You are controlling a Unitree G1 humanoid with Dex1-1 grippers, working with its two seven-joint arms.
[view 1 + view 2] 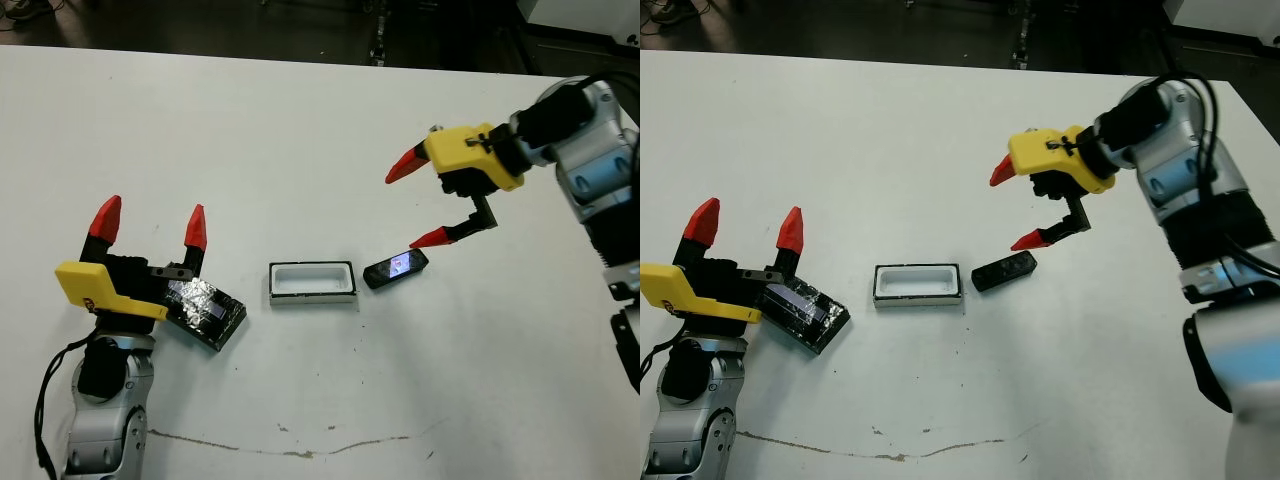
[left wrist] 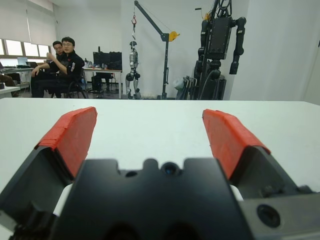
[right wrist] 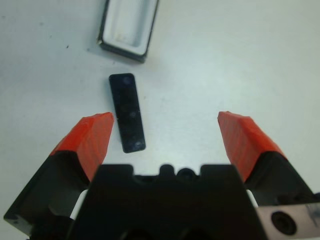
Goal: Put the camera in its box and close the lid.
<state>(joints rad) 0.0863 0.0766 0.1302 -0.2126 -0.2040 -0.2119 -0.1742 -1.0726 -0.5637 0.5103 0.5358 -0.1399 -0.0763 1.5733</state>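
The small black camera (image 1: 396, 268) lies flat on the table just right of the box (image 1: 313, 285), a shallow white-lined tray with a dark rim. In the right wrist view the camera (image 3: 128, 112) lies near one red finger, with the box (image 3: 128, 27) beyond it. My right gripper (image 1: 417, 202) hangs open above the camera, holding nothing. The speckled black lid (image 1: 208, 311) rests on the table at the left, partly hidden under my left gripper (image 1: 151, 224), which is open with its fingers pointing away from the table's near edge.
A thin dark crack line (image 1: 300, 445) runs across the table's near side. Beyond the table's far edge, the left wrist view shows seated people (image 2: 59, 62) and robot stands (image 2: 220, 45).
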